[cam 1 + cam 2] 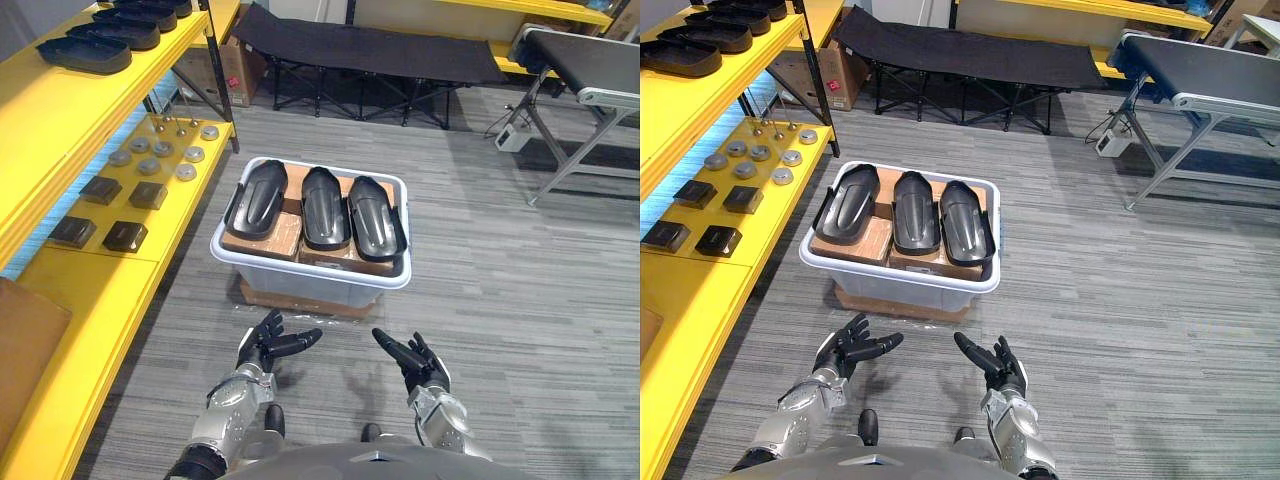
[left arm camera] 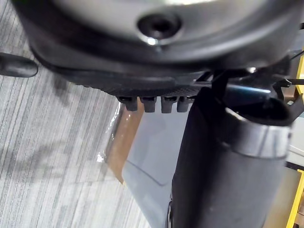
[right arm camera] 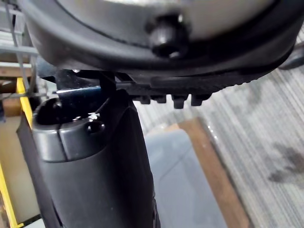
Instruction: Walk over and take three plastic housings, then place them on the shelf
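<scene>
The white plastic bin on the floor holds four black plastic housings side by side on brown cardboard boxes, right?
Not four. The left eye view shows three black plastic housings side by side on brown cardboard boxes in the white plastic bin on the floor.

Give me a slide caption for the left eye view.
Left robot hand and right robot hand open before a bin holding three housings.

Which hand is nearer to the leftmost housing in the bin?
Left. The left hand is open just before the bin, roughly in line with the leftmost housing; the right hand, also open, is off toward the bin's right corner.
</scene>
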Available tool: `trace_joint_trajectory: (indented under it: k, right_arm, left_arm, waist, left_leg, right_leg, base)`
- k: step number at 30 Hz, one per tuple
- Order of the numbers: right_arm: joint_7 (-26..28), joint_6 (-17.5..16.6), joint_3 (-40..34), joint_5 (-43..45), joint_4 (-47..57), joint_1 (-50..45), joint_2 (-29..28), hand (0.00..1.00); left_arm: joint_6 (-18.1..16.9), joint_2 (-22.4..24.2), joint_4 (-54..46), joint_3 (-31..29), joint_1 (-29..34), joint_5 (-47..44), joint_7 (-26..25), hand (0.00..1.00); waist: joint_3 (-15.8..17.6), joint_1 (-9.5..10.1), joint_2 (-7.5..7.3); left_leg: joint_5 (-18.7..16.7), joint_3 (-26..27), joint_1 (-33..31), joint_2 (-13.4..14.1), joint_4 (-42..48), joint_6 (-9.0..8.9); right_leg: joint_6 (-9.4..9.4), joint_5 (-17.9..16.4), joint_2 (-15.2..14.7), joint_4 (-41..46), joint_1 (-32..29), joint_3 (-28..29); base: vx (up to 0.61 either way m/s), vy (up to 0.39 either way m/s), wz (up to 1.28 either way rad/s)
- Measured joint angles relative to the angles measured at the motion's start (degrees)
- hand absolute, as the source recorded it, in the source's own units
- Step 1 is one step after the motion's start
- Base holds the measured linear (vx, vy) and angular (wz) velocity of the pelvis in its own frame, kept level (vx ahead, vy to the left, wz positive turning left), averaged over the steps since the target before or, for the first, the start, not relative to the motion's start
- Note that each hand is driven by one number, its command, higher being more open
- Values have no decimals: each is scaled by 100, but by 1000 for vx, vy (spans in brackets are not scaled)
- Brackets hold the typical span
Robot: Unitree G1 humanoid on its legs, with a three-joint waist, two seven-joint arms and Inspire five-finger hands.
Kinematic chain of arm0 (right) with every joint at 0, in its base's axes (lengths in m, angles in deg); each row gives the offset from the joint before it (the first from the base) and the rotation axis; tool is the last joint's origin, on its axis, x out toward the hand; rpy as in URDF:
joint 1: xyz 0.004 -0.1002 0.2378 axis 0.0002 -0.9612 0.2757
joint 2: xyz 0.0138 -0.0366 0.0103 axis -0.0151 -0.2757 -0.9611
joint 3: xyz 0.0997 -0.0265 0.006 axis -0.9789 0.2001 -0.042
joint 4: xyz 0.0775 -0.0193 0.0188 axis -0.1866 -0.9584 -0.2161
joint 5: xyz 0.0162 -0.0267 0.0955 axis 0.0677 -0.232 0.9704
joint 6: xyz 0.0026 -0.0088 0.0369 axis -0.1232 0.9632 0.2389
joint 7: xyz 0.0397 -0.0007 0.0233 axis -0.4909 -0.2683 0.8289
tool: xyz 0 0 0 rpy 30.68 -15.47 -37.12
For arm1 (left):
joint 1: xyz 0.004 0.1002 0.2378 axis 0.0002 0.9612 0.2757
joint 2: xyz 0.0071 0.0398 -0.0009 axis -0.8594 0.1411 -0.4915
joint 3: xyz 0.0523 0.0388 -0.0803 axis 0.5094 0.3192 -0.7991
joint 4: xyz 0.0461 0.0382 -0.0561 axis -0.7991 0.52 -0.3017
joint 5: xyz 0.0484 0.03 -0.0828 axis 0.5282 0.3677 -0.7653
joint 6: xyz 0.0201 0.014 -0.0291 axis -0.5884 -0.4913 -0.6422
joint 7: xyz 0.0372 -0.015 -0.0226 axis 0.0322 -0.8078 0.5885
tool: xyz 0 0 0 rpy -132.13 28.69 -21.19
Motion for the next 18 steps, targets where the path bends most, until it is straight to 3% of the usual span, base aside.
trace_joint_trajectory:
  k: [8, 18]
  right_arm:
    - [-1, 0, 6, -3, 0, -34, 2, 100]
    - [-2, 1, 6, -5, 0, -37, 5, 100]
  left_arm:
    - [4, 2, 0, 27, 21, -3, 0, 100]
    - [12, -1, 0, 29, 23, -1, 12, 100]
  waist:
    - [-58, 0, 103]
    - [-60, 1, 105]
  left_leg:
    - [6, 1, 6, 5, -7, 7]
    - [6, 0, 6, 6, -7, 8]
  right_leg:
    - [-16, -10, 3, 19, -6, 2]
    - [-17, -10, 5, 18, -7, 0]
  base:
    - [0, 0, 0]
    - [0, 0, 0]
